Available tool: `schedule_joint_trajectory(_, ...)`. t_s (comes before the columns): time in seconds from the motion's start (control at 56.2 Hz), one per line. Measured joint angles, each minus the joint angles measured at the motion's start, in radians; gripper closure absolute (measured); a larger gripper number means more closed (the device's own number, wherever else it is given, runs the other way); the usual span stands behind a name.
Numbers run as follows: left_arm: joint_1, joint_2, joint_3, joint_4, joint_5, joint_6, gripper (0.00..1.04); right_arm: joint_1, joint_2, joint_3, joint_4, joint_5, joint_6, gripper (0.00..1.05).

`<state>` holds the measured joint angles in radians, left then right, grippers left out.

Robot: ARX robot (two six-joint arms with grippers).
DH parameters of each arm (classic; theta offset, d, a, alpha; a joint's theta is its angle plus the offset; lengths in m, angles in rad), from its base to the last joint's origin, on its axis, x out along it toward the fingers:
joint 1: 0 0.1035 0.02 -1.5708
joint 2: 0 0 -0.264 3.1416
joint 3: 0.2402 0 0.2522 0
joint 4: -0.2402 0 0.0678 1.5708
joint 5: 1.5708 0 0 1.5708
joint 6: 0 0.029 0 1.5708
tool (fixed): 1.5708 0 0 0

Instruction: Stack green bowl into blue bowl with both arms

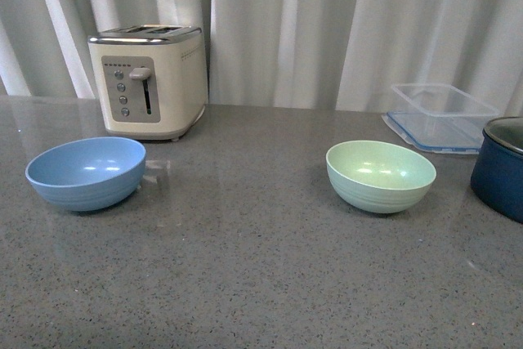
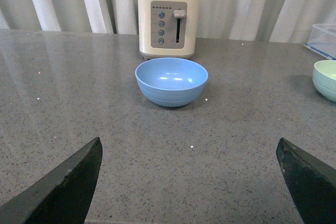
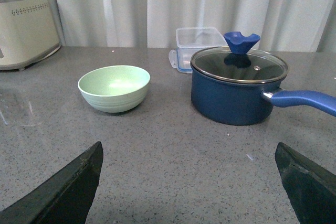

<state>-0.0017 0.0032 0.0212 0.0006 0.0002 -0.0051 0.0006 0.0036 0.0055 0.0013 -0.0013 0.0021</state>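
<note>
The pale green round bowl (image 1: 381, 176) sits the right way up on the right side of the grey speckled counter (image 1: 245, 275). There is nothing in it. The light blue round bowl (image 1: 86, 172) sits on the left side, well apart from the green one. It has nothing in it too. That makes two bowls, and they look the same size.

Behind the blue bowl stands one cream toaster with a shiny metal top (image 1: 147, 79). To the right of the green bowl is one dark blue pot (image 3: 236, 90) with a long blue handle. A glass lid with a blue knob (image 3: 241, 41) sits on it, so I cannot tell what is inside. Behind the pot is one clear plastic box (image 1: 441, 116), and it looks bare inside. White curtains (image 1: 286, 22) hang at the back.

The left jaws are spread wide, holding nothing, with the blue bowl ahead of them. The right jaws are spread wide too, holding nothing, with the green bowl ahead.
</note>
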Motion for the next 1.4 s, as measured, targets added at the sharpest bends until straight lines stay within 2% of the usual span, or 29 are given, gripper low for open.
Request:
schedule_joint_trajectory(1.263, 0.0, 0.0, 0.0, 0.0, 0.0, 0.0, 0.07, 0.0, 0.0, 0.0, 0.0, 0.0, 0.0, 0.1)
schedule_joint_trajectory(1.298, -0.019, 0.011, 0.002, -0.002, -0.055, 0.008, 0.07, 0.0, 0.0, 0.0, 0.0, 0.0, 0.0, 0.1)
schedule_joint_trajectory(1.369, -0.08, 0.111, 0.015, 0.041, -0.35, 0.043, 0.07, 0.0, 0.0, 0.0, 0.0, 0.001, 0.0, 0.1)
schedule_joint_trajectory(1.405, -0.081, 0.18, 0.034, 0.073, -0.399, 0.055, 0.07, 0.0, 0.0, 0.0, 0.0, 0.0, 0.0, 0.1)
